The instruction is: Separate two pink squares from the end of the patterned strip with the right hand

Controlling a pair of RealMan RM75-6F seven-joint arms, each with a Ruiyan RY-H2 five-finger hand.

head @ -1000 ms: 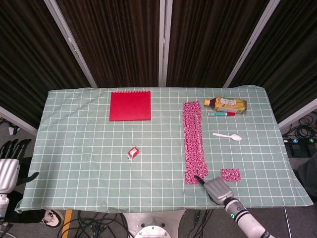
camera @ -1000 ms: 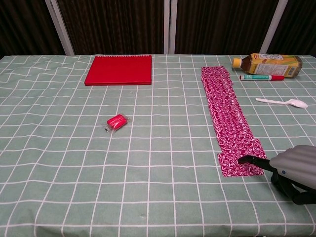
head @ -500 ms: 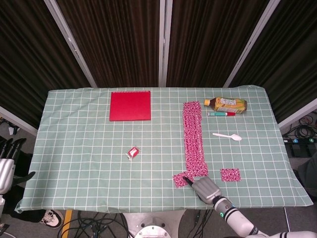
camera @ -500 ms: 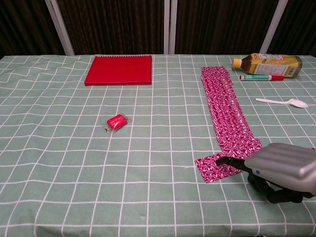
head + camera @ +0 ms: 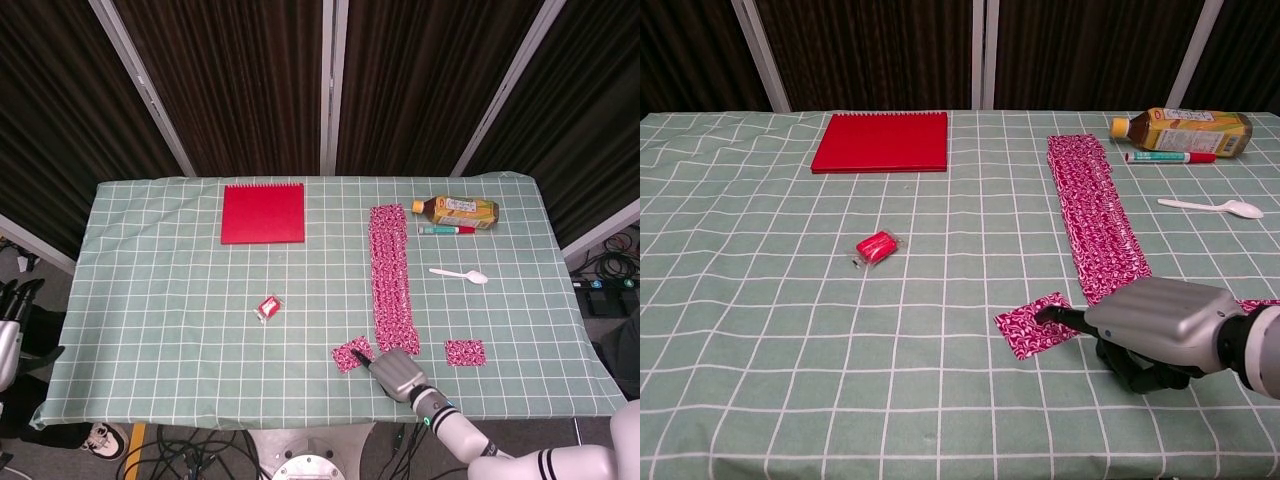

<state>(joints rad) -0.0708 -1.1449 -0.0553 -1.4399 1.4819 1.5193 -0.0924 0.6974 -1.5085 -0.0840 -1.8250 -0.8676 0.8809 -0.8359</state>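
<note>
The pink patterned strip [image 5: 390, 275] [image 5: 1098, 225] runs lengthwise on the table's right half. One pink square [image 5: 351, 354] [image 5: 1033, 327] lies loose and slightly turned, left of the strip's near end. My right hand [image 5: 396, 371] [image 5: 1156, 326] presses an outstretched dark fingertip [image 5: 1046, 315] on this square, its other fingers curled under. A second pink square [image 5: 464, 351] lies apart to the right of the strip's end. My left hand [image 5: 10, 328] hangs beyond the table's left edge with nothing in it, fingers apart, seen only in the head view.
A red notebook [image 5: 263, 213] [image 5: 881, 142] lies at the back left. A small red wrapped sweet [image 5: 269, 308] [image 5: 877, 247] sits mid-table. A bottle [image 5: 457, 211] [image 5: 1185, 128] on its side, a tube [image 5: 446, 230] [image 5: 1169, 157] and a white spoon [image 5: 461, 275] [image 5: 1213, 207] lie at the back right.
My right hand has slid left along the near edge, dragging the end square off the strip and away to the left. My left hand has drawn further out of view.
</note>
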